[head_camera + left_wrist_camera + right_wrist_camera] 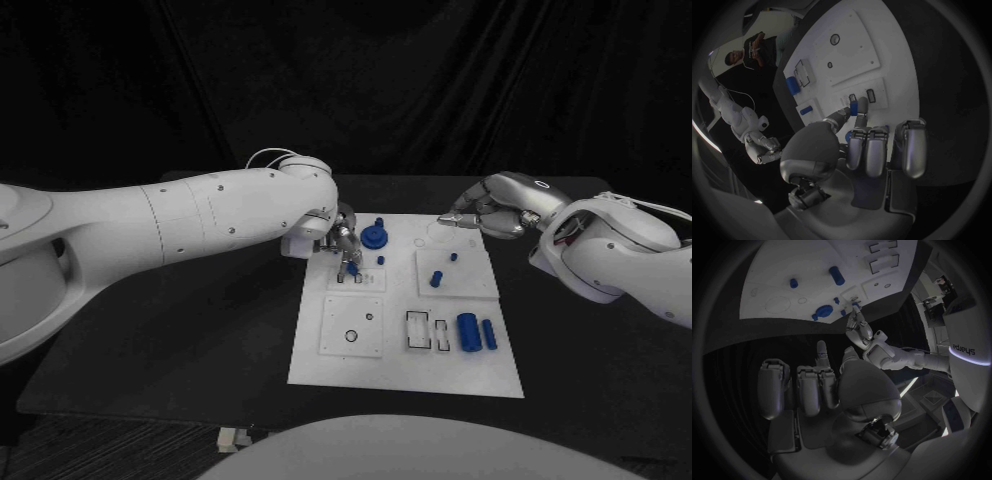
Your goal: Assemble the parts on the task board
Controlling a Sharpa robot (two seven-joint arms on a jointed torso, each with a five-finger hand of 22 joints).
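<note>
On the task board (404,375), left hand (340,240) pinching a small blue part (353,267), right hand (483,215) curled, holding nothing

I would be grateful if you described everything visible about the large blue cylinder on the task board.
The large blue cylinder is a smooth, plain, matte piece that looks like plastic. It lies on its side on the white task board, in the near right part, lengthwise toward the robot. A thinner blue cylinder lies beside it on the right, and rectangular slots are on its left. Neither hand touches it.
</note>
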